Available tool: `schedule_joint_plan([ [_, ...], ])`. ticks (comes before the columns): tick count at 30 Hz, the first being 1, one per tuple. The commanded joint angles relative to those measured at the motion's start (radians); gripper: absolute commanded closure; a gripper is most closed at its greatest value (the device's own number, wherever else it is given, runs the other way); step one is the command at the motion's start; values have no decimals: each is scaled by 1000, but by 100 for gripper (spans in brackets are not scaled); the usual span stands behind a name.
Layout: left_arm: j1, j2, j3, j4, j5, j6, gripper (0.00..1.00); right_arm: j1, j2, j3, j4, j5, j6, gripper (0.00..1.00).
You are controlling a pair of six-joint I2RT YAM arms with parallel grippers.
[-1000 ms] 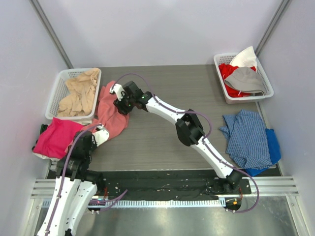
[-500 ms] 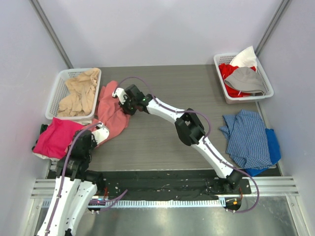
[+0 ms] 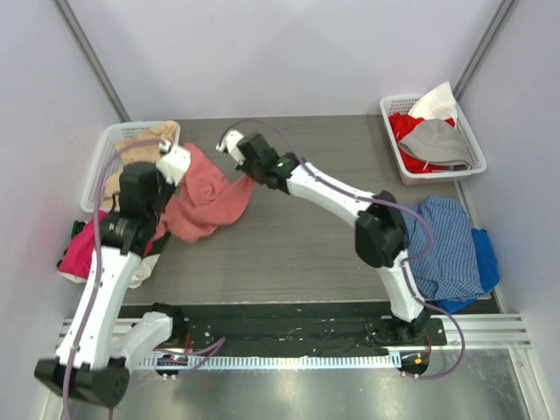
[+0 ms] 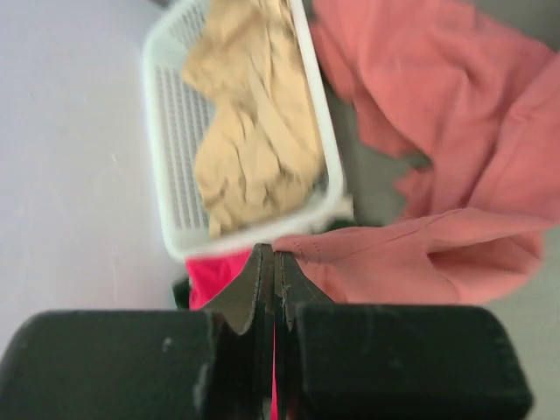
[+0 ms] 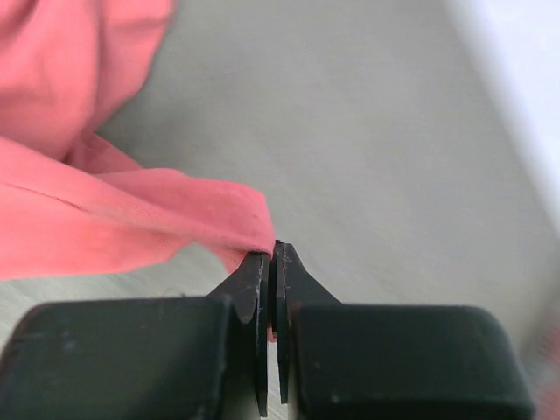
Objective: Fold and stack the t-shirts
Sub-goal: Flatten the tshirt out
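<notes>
Salmon-red t-shirt (image 3: 208, 199) bunched over the table's far-left area, just beside white basket (image 3: 107, 147) holding beige t-shirt (image 4: 254, 131). Left gripper (image 4: 269, 267) clenched on its left edge, right gripper (image 5: 271, 255) clenched on its right hem. Magenta t-shirt (image 3: 77, 252) at left edge. Second basket (image 3: 394, 144) of shirts in far-right corner.

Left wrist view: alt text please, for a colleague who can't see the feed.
The left fingers are closed on an edge of the salmon-red t-shirt, which is spread crumpled to the right. Behind stands a white basket holding a beige garment; magenta-pink cloth shows just below the basket.
</notes>
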Motion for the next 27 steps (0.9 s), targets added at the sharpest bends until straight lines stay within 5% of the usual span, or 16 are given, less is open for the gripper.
schedule_joint_plan([
  [1, -1, 207, 252, 116, 77, -142, 100, -45, -289, -6, 17, 325, -97, 99],
  [5, -3, 465, 566, 125, 82, -174, 100, -122, -458, 15, -9, 469, -126, 99],
  [13, -3, 904, 1247, 41, 7, -222, 100, -422, -587, 4, 49, 453, -118, 99],
  [15, -3, 950, 1317, 28, -24, -220, 100, -453, -581, 44, 49, 441, -120, 99],
  [18, -4, 940, 1293, 39, -4, -222, 100, -472, -607, 14, 54, 404, -149, 99],
  [27, -43, 604, 785, 165, 47, -121, 100, -472, -813, -130, -12, 296, -161, 99],
])
